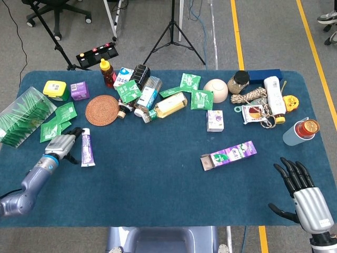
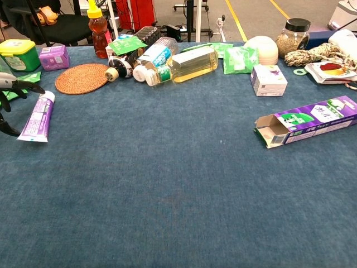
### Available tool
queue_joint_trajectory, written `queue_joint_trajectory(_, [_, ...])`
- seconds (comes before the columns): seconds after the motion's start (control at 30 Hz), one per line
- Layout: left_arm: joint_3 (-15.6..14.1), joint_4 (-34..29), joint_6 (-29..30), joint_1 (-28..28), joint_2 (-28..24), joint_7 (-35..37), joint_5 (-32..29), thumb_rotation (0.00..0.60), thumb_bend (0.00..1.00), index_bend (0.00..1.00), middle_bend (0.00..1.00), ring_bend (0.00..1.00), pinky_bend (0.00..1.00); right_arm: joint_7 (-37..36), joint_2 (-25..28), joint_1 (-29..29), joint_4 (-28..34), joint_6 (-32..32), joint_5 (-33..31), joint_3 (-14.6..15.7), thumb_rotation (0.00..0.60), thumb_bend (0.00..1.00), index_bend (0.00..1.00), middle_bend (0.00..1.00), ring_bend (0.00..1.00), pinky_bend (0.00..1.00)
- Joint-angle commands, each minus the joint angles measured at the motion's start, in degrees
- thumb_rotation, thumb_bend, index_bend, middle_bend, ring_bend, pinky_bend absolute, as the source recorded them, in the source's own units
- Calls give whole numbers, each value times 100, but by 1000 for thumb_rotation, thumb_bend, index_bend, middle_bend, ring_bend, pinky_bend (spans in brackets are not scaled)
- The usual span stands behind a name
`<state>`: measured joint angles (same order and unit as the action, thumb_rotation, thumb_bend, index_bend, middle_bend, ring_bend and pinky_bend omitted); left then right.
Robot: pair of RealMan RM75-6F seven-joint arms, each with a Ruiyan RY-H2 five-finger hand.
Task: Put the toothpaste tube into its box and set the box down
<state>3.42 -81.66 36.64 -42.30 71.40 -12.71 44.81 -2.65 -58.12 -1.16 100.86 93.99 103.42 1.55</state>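
Note:
The purple and white toothpaste tube [image 1: 87, 148] [image 2: 37, 117] lies flat at the left of the blue table, cap pointing away from me. My left hand [image 1: 62, 144] [image 2: 10, 103] sits right against the tube's left side with its fingers spread around it, not closed on it. The purple toothpaste box [image 1: 229, 154] [image 2: 310, 120] lies on its side at centre right, its open flap end facing left. My right hand [image 1: 306, 194] hovers at the near right corner, fingers spread and holding nothing; only the head view shows it.
Clutter lines the far side: a woven coaster [image 1: 102, 109], a honey bottle [image 1: 108, 73], bottles [image 1: 169, 105], green sachets [image 1: 201, 99], a bowl [image 1: 216, 89], a small box [image 1: 215, 120] and a red-lidded cup [image 1: 300, 132]. Green packets [image 1: 52, 126] lie beside the left hand.

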Motion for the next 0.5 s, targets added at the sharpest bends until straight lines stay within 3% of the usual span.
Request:
queue_joint_trajectory(0.03, [-18, -107, 71, -122, 42, -142, -121, 600, 59, 59, 40, 86, 262, 4, 1, 2, 3, 8, 2, -2, 600, 0, 4, 0, 0, 0])
queue_joint_trajectory(0.3, [-39, -310, 286, -283, 155, -349, -269, 600, 58, 58, 39, 86, 262, -63, 28, 7, -5, 35, -13, -7, 600, 0, 4, 0, 0, 0])
queue_joint_trajectory(0.5, [1, -366, 453, -255, 256, -242, 1, 600, 58, 59, 39, 87, 263, -109, 47, 8, -8, 53, -11, -8, 600, 0, 4, 0, 0, 0])
